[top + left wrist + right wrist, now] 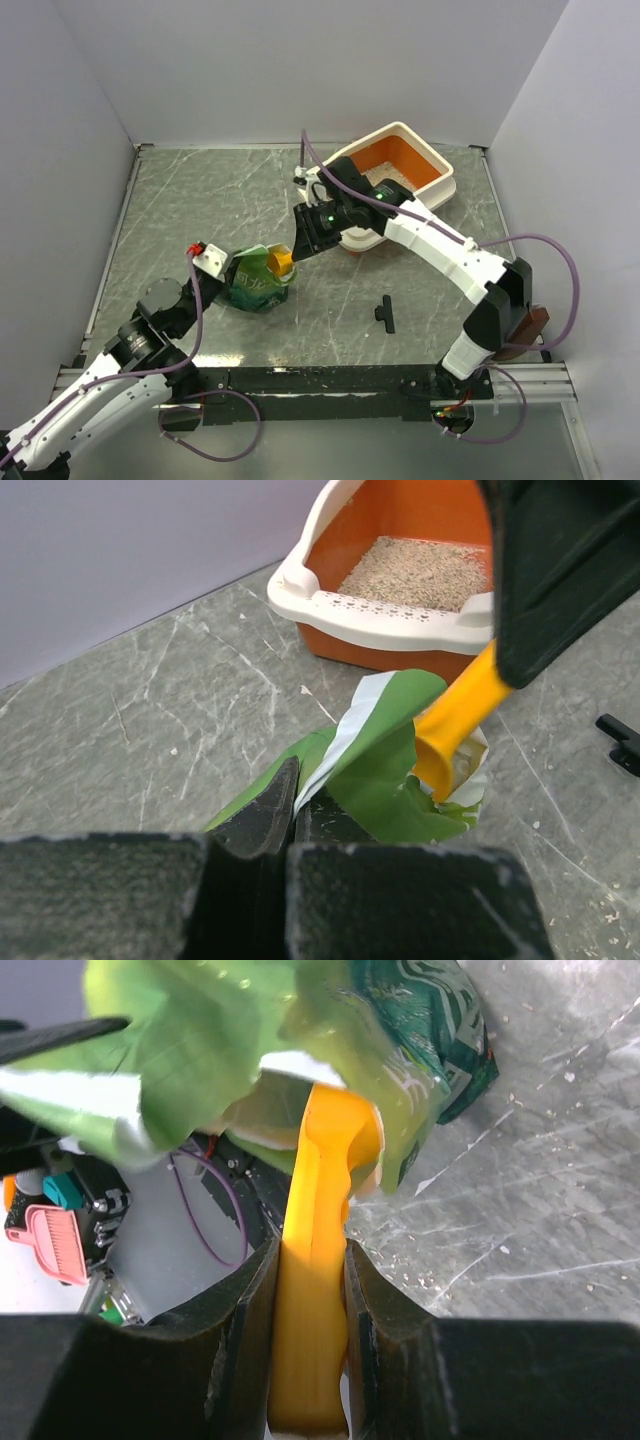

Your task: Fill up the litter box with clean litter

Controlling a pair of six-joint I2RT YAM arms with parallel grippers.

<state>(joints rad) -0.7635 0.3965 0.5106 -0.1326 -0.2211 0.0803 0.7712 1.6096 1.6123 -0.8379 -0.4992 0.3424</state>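
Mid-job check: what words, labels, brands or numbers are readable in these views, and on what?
On the green bag: pale printing on its dark green panel, too crumpled and blurred to read.
On the litter box and the yellow scoop: no text visible.
Nothing legible in any view.
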